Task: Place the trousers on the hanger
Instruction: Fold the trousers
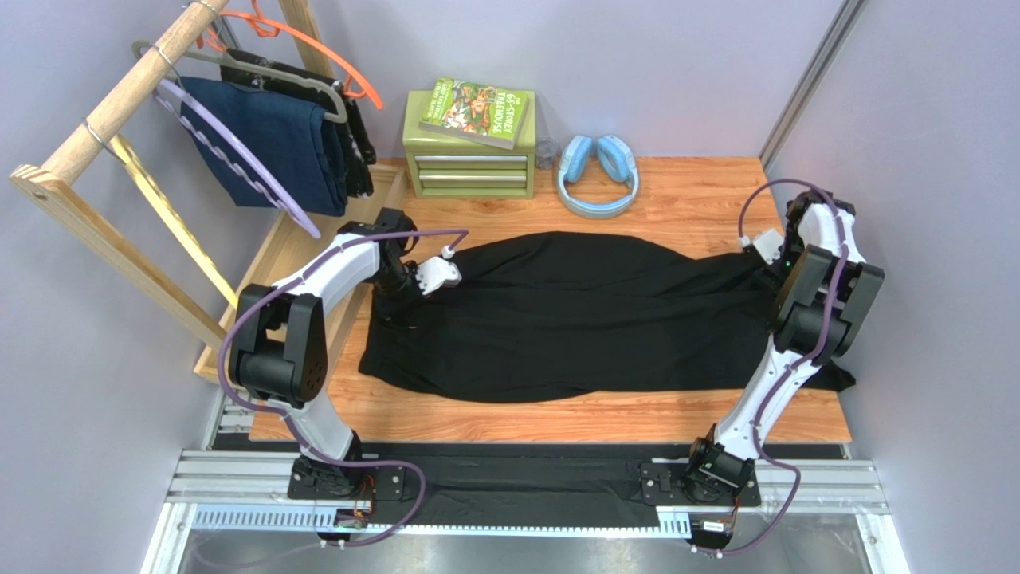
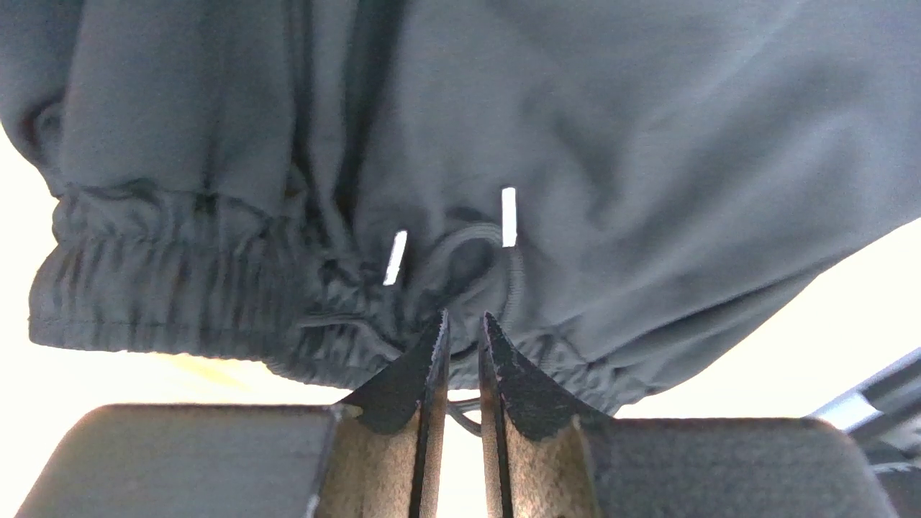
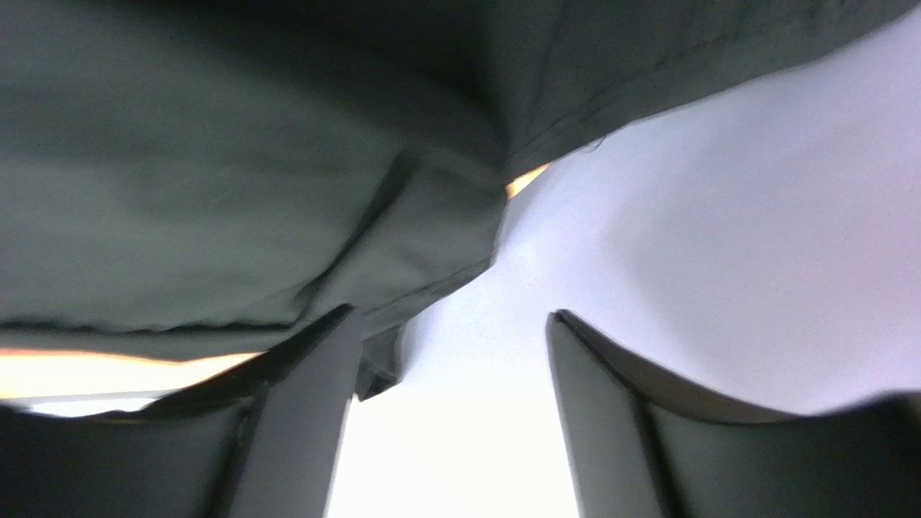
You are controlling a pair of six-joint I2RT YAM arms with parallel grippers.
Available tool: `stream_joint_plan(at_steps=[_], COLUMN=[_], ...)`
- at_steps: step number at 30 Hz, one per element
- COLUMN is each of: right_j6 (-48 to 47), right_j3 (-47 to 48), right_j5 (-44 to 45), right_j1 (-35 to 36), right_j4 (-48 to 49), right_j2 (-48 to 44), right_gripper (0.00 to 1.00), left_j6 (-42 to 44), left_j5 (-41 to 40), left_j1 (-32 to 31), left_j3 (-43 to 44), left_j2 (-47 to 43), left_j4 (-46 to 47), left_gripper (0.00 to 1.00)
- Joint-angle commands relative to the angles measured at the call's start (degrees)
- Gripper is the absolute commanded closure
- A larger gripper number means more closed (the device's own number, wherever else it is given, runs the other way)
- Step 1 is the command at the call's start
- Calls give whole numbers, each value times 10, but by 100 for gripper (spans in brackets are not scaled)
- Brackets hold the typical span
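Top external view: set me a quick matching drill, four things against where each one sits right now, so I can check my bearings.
Things:
1. trousers
2. lavender hanger
3. blue headphones
4. book

Places:
A. on top of the green drawer box
B. hanging on the wooden rack, far left
C. spread across the middle of the table
D. on the table at the back, just right of the green drawer box

Pairs: 1-C; 2-B; 3-D; 4-A
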Motion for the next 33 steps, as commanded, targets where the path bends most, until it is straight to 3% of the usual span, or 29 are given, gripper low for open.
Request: stream_joint_plan(at_steps=[1,2,5,8,16,24,28,33], right_j6=[25,28,34,49,49,-2,-12,-7], right_j3=[12,-1,-88,-170,-264,-423,-402,-295], right_j5=[-94,-128,-163,-161,-82,-67,-110,-139], right_j1=[0,4,22,45,48,61,54,13], right_j4=[-122,-139,-143,-95,19,-4,-74,-97], right_j2=[-106,-123,-146,-143,-95,-181,-219,-217], right_gripper=[45,52,61,65,66,66,60,53], left_j6=[6,8,24,16,50,100,124,99], left_j5=[78,79,66,33,-83,-144,-135,-39], left_j1=[-5,-16,-42,-59,-62,13,33,15], left_j3=[-3,-11,-41,-59,-102,-139,-121,-47], left_j2=[-52,-63,-58,-35,18,13,-21,-50], left_j4=[-45,-46,-41,-15,12,-6,-37,-107], left_gripper=[78,77,77,77,80,84,84,76])
